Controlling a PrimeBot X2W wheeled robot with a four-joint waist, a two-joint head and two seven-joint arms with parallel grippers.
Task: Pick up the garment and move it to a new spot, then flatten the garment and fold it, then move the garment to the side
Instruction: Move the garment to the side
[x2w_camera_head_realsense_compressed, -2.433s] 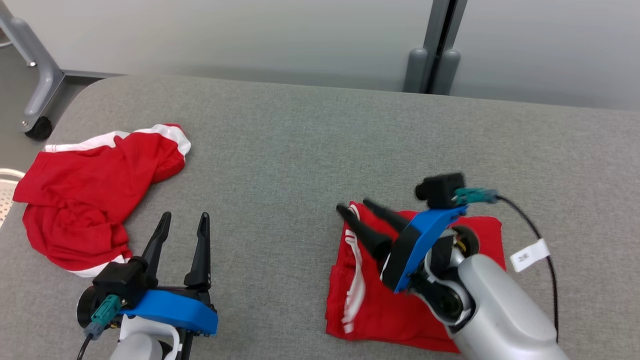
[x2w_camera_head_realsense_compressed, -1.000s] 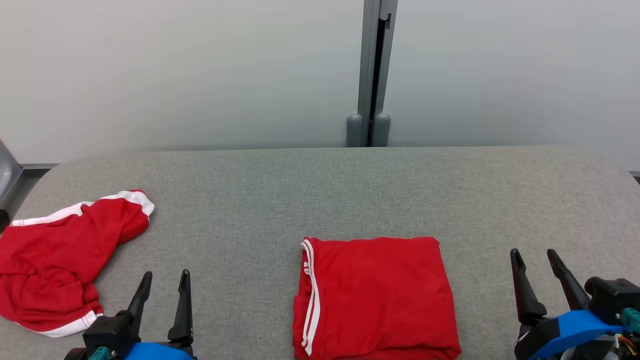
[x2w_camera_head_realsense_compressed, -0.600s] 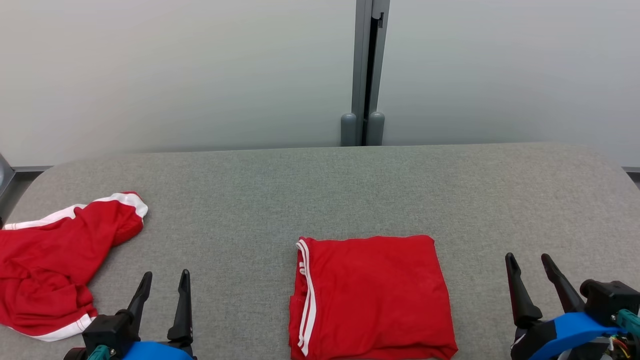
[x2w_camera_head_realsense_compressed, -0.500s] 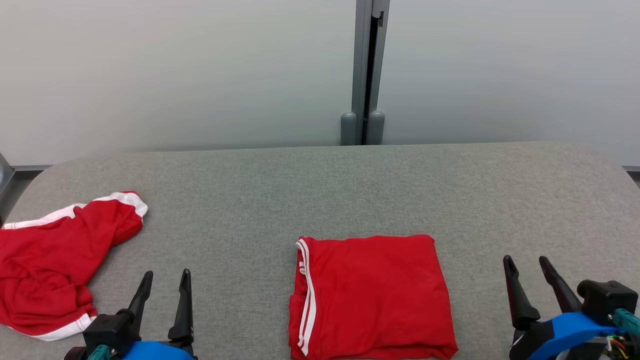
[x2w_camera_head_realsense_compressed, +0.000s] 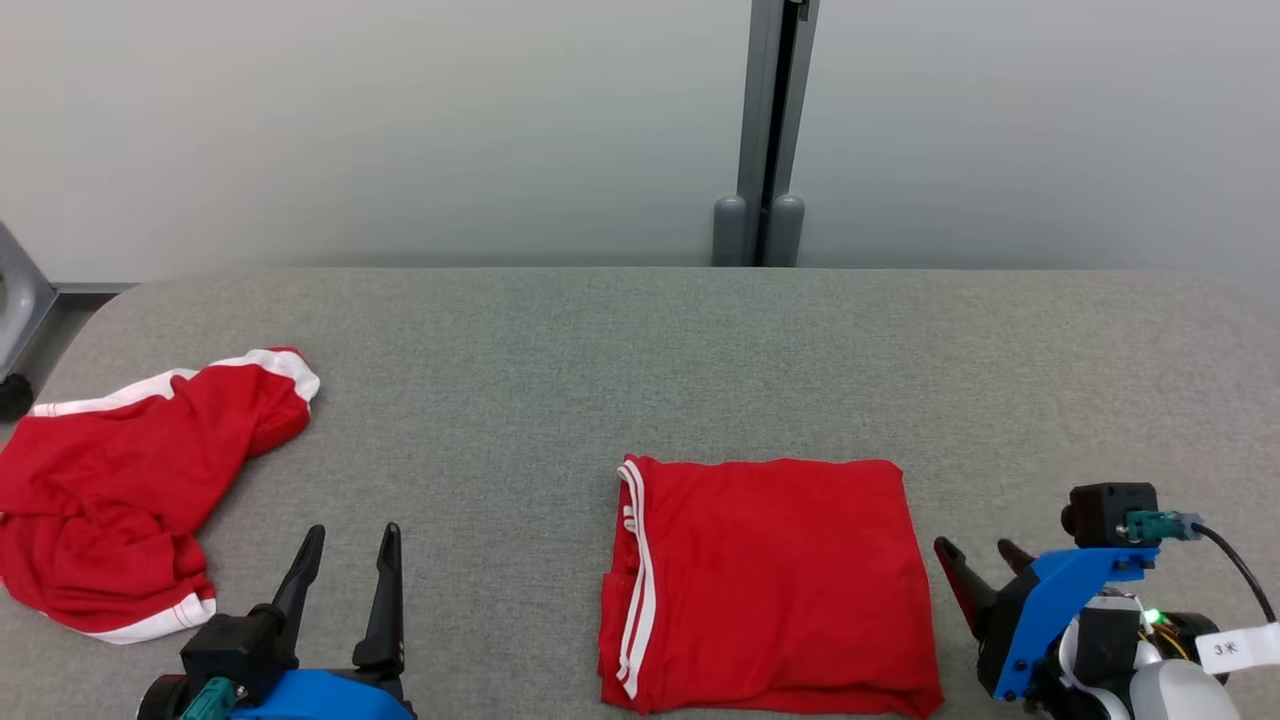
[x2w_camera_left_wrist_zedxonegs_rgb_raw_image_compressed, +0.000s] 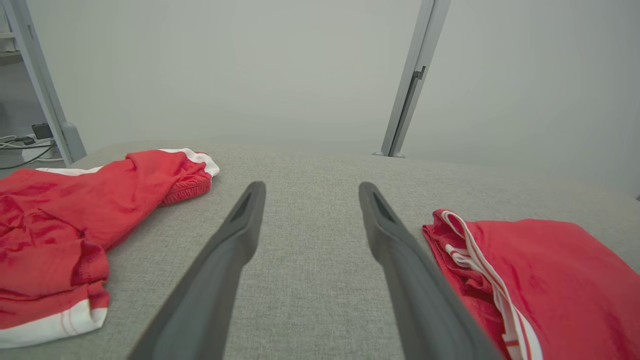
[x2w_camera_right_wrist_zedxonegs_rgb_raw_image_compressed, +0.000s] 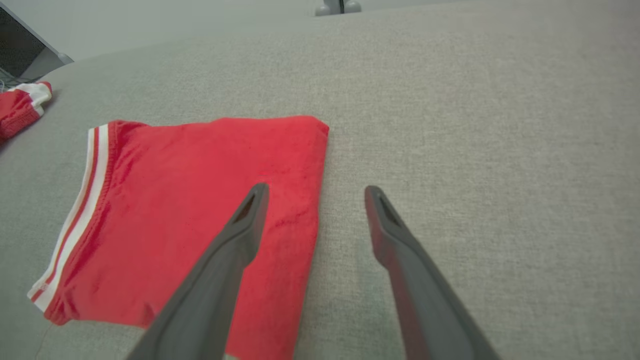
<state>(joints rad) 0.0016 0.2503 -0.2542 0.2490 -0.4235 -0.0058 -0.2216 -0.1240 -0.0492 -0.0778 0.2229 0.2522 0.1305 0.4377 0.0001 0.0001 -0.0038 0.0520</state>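
The folded garment (x2w_camera_head_realsense_compressed: 780, 580) lies flat on the surface (x2w_camera_head_realsense_compressed: 640, 340), front centre, its striped edge toward the left claw (x2w_camera_head_realsense_compressed: 353, 530) and its plain edge just beside the right claw (x2w_camera_head_realsense_compressed: 972, 548). Both claws stand open and empty. The right is judged nearer, so the sideways move likely falls to it.

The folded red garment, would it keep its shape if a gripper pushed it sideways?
Probably not: the folded red garment looks thin and limp, so its layers would likely bunch. The fabric-covered table looks grippy, likely dragging the bottom layer.
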